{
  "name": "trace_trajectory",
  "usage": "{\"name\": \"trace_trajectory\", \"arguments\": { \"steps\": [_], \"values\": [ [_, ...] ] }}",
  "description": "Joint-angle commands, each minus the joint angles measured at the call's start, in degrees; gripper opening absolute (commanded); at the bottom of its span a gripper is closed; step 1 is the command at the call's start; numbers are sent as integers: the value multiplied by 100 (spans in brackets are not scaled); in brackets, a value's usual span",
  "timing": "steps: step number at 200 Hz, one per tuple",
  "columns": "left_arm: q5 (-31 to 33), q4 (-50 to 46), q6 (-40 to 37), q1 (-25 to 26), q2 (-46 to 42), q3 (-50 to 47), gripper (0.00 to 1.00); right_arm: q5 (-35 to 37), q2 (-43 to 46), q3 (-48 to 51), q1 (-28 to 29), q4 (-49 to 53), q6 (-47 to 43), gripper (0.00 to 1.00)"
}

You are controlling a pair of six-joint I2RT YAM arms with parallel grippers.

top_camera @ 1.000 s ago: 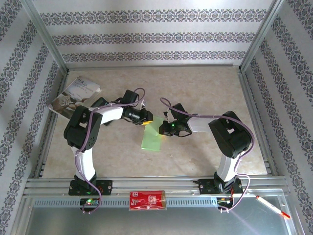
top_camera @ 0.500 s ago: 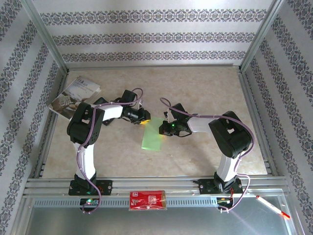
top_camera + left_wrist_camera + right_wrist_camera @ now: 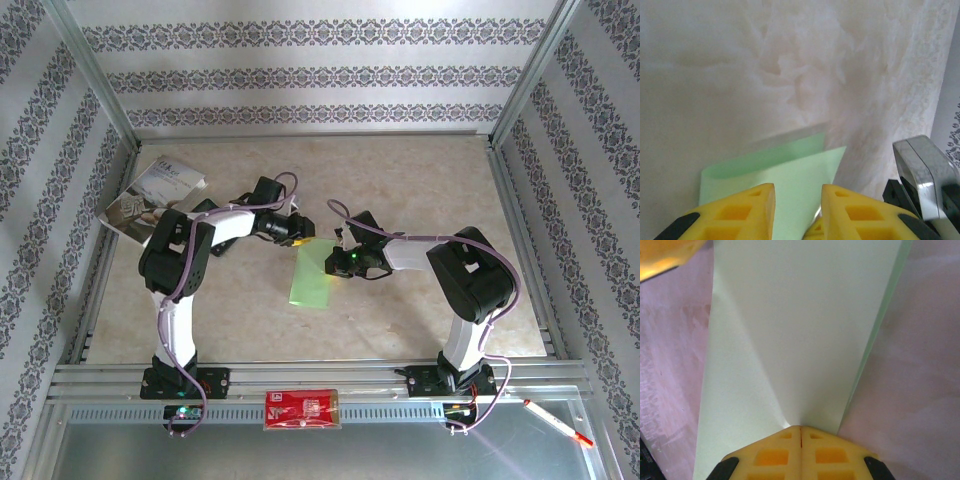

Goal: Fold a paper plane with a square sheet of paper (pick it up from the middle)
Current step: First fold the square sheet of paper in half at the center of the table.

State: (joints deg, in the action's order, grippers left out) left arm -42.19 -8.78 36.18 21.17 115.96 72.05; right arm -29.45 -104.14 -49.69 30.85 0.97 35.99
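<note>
The light green sheet of paper [image 3: 312, 280] lies folded over on the marble tabletop, a long strip running toward the near edge. My right gripper [image 3: 334, 262] pinches its right side; in the right wrist view the yellow fingertips [image 3: 800, 428] are pressed together on the pale sheet [image 3: 800, 330]. My left gripper [image 3: 302, 235] hovers at the strip's far end. Its two yellow fingers stand apart [image 3: 797, 187], with the green paper [image 3: 795, 170] showing in the gap beneath them, a folded layer offset behind it.
A grey-white printed booklet [image 3: 155, 190] lies at the far left. A red flat packet [image 3: 301, 409] rests on the front rail and a white pen [image 3: 556, 421] at the near right. My right arm's silver and black wrist camera stands just right of the left fingers.
My left gripper has shifted slightly away and to the right, over the far end of the paper. The right gripper has kept its hold and place.
</note>
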Motion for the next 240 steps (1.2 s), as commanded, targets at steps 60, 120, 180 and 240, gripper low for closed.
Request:
{"name": "trace_trajectory", "arguments": {
  "steps": [60,120,180,240],
  "values": [
    [650,-352,-371,-285,1,-77,30,1046,-342,434,-197,1180,-146,0],
    [536,-279,-116,154,-1286,-1070,36,1039,-355,425,-203,1169,-147,0],
    [283,-411,-42,536,-1372,-1540,28,1026,-353,399,-200,1179,-154,0],
    [191,-636,-199,463,-1114,-1623,26,1039,-335,403,-200,1199,-172,0]
  ]
}}
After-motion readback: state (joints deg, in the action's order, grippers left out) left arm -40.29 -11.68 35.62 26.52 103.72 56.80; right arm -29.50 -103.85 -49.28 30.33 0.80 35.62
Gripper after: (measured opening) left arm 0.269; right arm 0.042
